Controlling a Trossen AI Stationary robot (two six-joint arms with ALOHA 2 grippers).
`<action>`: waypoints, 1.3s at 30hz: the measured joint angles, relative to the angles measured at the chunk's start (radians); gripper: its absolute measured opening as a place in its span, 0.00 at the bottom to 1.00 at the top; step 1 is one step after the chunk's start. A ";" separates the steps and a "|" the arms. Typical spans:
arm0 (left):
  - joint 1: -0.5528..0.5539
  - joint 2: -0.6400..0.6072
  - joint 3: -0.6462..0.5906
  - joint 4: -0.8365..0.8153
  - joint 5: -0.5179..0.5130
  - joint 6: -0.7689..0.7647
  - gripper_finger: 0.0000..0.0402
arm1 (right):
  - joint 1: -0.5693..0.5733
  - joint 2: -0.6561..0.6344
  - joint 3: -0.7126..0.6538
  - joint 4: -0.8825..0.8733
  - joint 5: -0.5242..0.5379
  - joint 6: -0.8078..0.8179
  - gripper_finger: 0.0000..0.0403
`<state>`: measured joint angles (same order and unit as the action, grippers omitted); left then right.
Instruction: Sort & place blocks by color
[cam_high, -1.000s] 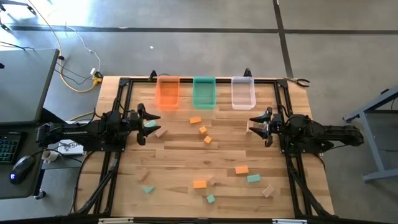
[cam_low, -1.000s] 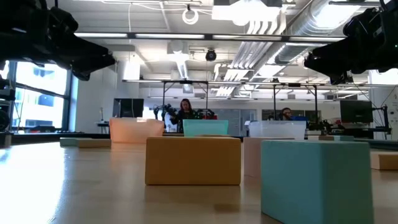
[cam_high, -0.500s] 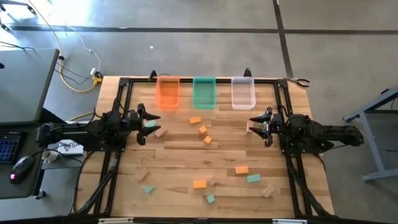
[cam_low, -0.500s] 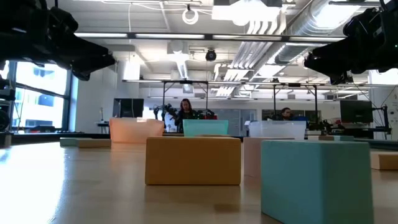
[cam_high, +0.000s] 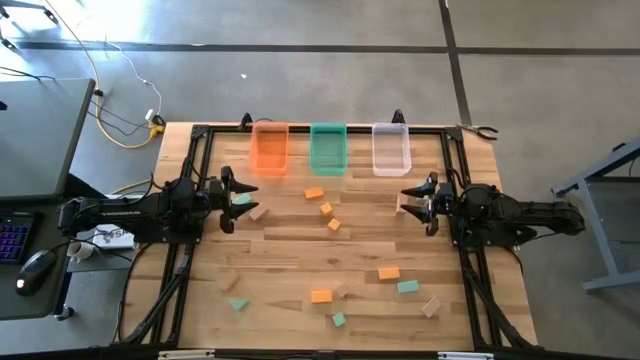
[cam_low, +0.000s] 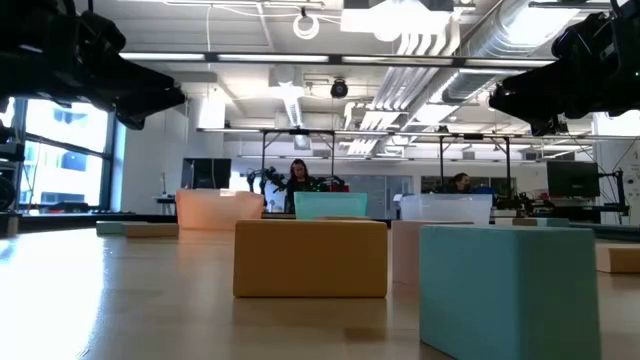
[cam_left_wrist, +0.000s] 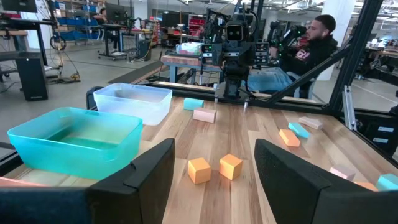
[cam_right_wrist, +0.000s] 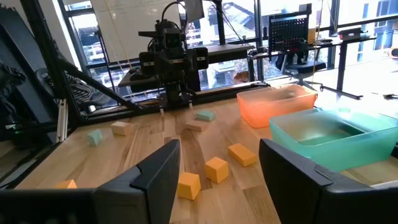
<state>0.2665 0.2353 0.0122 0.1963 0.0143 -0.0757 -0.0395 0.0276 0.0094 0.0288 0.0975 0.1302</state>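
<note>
Small orange, teal and pale wooden blocks (cam_high: 326, 209): scattered mid-desk between both empty, parted tools, left tool (cam_high: 233, 198) nearest a teal block (cam_high: 243, 200).

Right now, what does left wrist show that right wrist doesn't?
Only left wrist: the clear bin and a seated person behind the right arm. Only right wrist: the orange bin, with windows behind the left arm. Both: the green bin, the two orange cubes mid-table, and an open gripper in the foreground.
</note>
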 joint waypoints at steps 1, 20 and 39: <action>0.000 0.000 0.000 0.000 0.000 0.000 0.53 | 0.000 0.000 0.000 0.000 0.000 0.000 0.52; 0.000 0.000 0.000 0.002 0.000 -0.167 0.53 | 0.000 0.000 0.000 0.000 0.000 0.037 0.52; 0.000 0.000 0.000 0.003 0.000 -0.104 0.53 | 0.000 0.000 0.082 0.014 0.207 0.254 0.52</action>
<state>0.2665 0.2354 0.0123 0.1993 0.0143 -0.1801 -0.0395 0.0280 0.0919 0.0429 0.3047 0.3839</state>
